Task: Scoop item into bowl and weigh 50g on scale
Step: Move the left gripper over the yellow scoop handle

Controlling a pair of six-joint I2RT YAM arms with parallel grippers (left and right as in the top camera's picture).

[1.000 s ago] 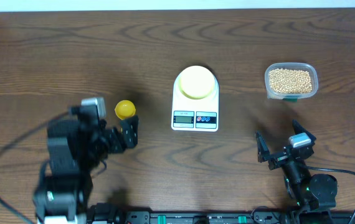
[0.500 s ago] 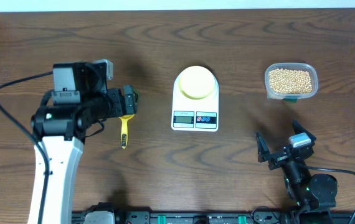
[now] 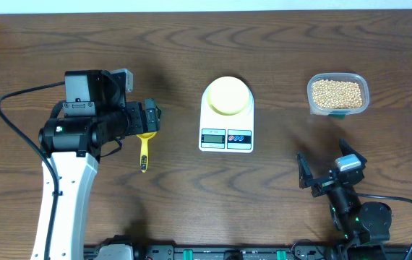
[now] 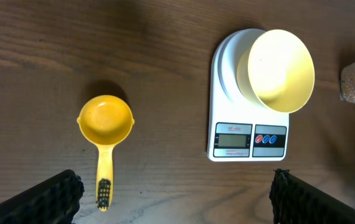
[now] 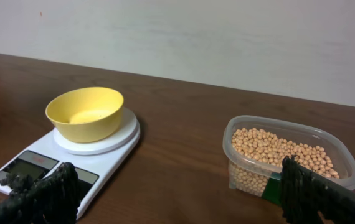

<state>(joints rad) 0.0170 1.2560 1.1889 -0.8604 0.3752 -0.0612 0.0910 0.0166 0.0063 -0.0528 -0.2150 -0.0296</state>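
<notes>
The pale yellow bowl stands empty on the white scale at mid-table; both show in the left wrist view, bowl and scale, and in the right wrist view, bowl and scale. The tan beans fill a clear container at the right, seen in the right wrist view. A yellow scoop lies empty left of the scale, handle toward the front. My left gripper hovers open above the scoop's cup. My right gripper is open and empty near the front right.
The clear plastic container has a green label on its front. A pale wall runs along the table's far edge. The left arm's black cable loops over the left side of the table.
Over the last second my left arm swung away from the front edge to above the scoop's cup, which it now covers from overhead. The right arm has not moved.
</notes>
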